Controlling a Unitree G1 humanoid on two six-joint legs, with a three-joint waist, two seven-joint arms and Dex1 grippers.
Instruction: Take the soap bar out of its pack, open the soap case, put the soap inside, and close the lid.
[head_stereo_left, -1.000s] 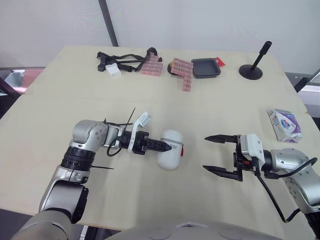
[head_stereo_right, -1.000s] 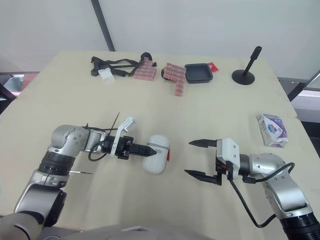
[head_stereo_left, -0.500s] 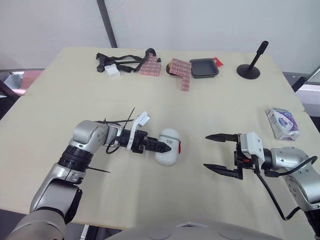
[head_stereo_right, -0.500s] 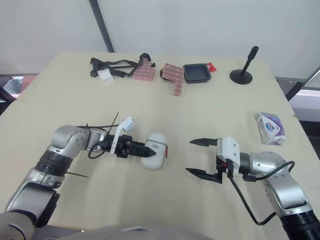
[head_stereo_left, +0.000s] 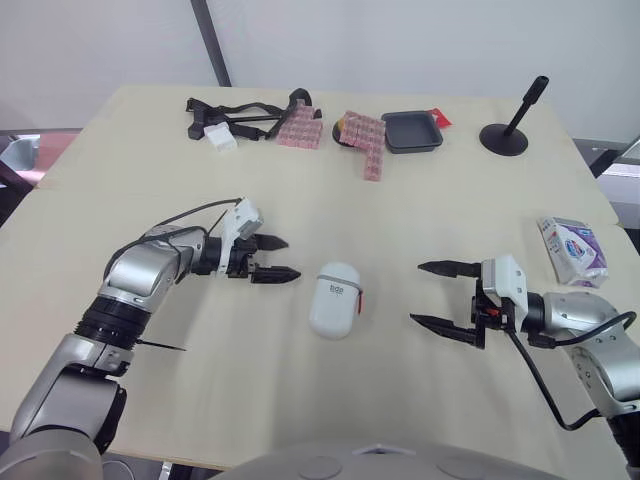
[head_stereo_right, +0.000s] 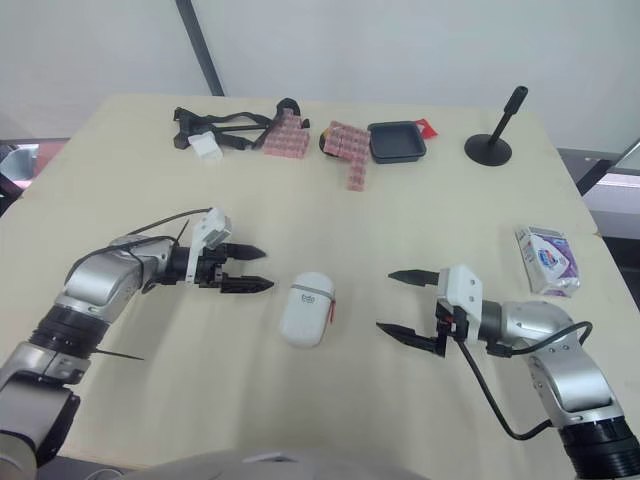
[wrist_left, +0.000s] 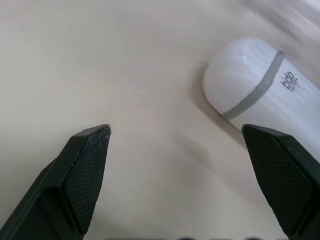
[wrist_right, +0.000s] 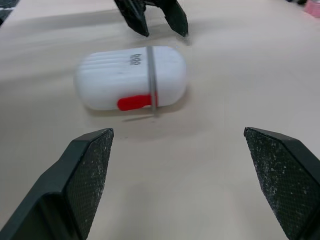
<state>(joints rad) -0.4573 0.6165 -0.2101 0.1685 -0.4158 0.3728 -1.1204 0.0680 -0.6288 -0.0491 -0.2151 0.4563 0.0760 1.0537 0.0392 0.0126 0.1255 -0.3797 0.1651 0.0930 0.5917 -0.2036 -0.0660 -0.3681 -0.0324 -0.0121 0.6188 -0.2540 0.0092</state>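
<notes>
The white soap case (head_stereo_left: 335, 299) with a red latch lies shut on the table between my two arms; it also shows as the soap case (wrist_right: 131, 77) and the soap case (wrist_left: 255, 90). My left gripper (head_stereo_left: 278, 258) is open wide, a short way to the case's left, touching nothing. To the case's right my right gripper (head_stereo_left: 432, 294) stands open and wide, with nothing between its fingers. The soap pack (head_stereo_left: 569, 248), white and purple, lies near the table's right edge.
Along the far side of the table lie a black strap with a white buckle (head_stereo_left: 228, 125), pink patterned blocks (head_stereo_left: 368, 147), a small black tray (head_stereo_left: 412, 132) and a black stand (head_stereo_left: 510, 125).
My left gripper has let go of the soap case, opened and drawn back to the left. The case stays lying on the table. The right gripper has hardly moved.
</notes>
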